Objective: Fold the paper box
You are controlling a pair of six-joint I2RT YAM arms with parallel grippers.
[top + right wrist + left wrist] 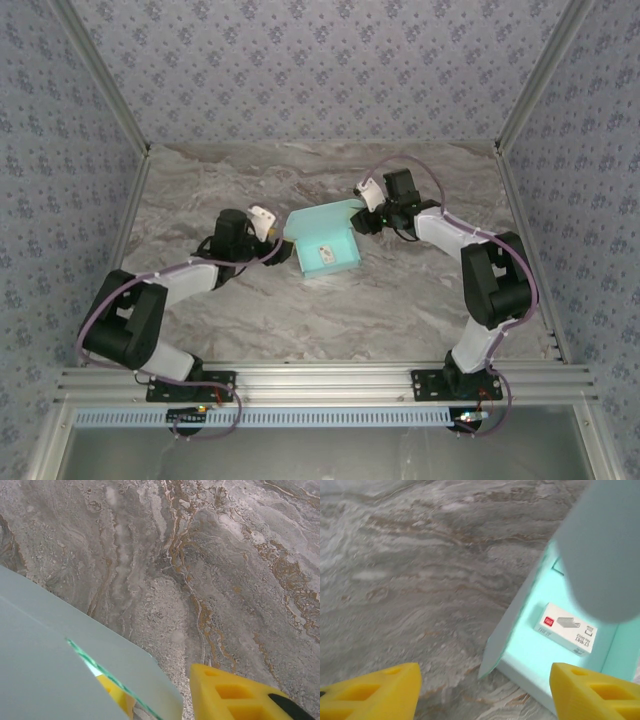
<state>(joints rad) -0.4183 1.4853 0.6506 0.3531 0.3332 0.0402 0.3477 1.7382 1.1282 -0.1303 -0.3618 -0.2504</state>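
Observation:
The paper box [335, 228] is pale turquoise card, partly folded into an open tray on the marble table, with a small white carton [326, 252] lying inside it. My left gripper [280, 235] is at the tray's left corner. In the left wrist view the left gripper [485, 672] is open, its yellow fingers [375, 695] wide apart, with the tray's corner flap [512, 622] and the white carton [566, 628] ahead. My right gripper [362, 218] is at the tray's far right flap. In the right wrist view the right gripper [155, 680] straddles the paper flap [100, 645]; one finger is behind the card and a small gap remains before the other finger [235, 695].
The marble table [240, 310] is walled by patterned panels on three sides. A metal rail [330, 380] runs along the near edge, where the arm bases are bolted. Bare tabletop lies in front of the tray and to the far left.

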